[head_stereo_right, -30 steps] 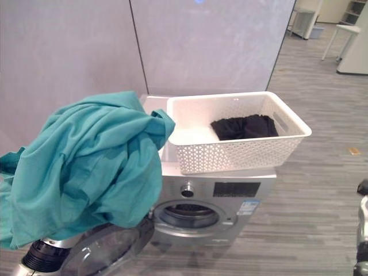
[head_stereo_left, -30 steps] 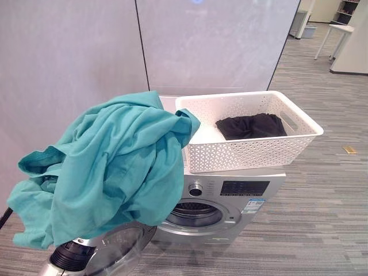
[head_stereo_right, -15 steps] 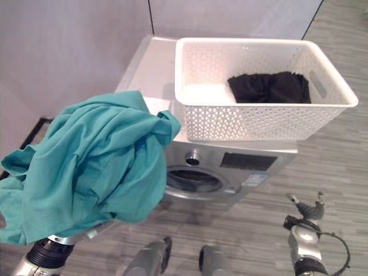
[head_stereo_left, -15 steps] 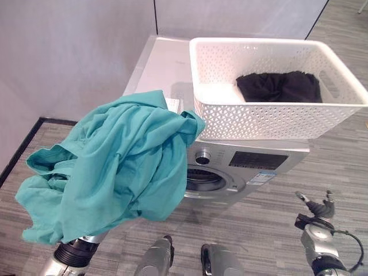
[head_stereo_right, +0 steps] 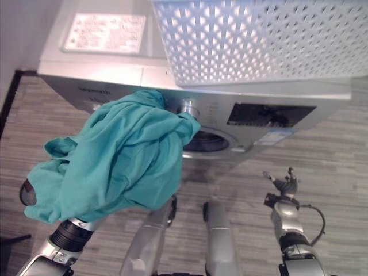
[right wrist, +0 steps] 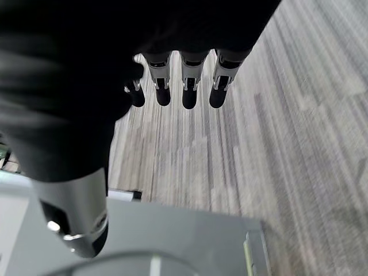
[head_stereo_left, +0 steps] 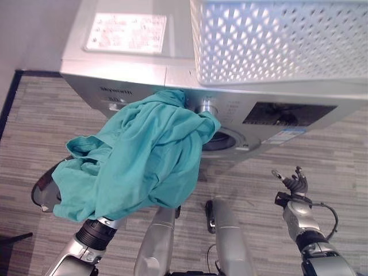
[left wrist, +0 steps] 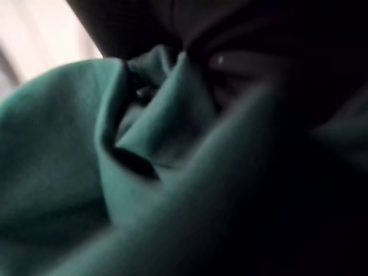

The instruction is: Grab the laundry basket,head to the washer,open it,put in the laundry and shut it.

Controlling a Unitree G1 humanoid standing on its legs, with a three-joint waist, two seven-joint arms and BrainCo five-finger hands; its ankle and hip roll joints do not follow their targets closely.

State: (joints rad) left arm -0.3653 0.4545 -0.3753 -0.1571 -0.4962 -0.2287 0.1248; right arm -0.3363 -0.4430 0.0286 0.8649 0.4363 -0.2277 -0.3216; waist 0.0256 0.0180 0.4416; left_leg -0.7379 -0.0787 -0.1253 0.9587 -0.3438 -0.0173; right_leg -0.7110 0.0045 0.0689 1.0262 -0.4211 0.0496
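Note:
A teal garment hangs bunched over my left hand, which is buried in the cloth, so its fingers are hidden. In the left wrist view, folds of the teal garment lie right against the camera. The bundle hangs just left of the silver washer's round opening and covers its left edge. The washer's door stands swung open at the lower left, mostly behind the cloth. The white perforated laundry basket sits on top of the washer. My right hand hovers low at the right, open and holding nothing, with straight fingers over the floor.
The washer's control panel and dial lie just under the basket. A grey wall stands to the washer's left, with a dark floor strip along it. Grey striped flooring spreads in front and to the right.
The camera has tipped down and closer to the washer's front. My left arm has carried the teal garment lower, up against the washer's opening. The right hand has moved lower at the right.

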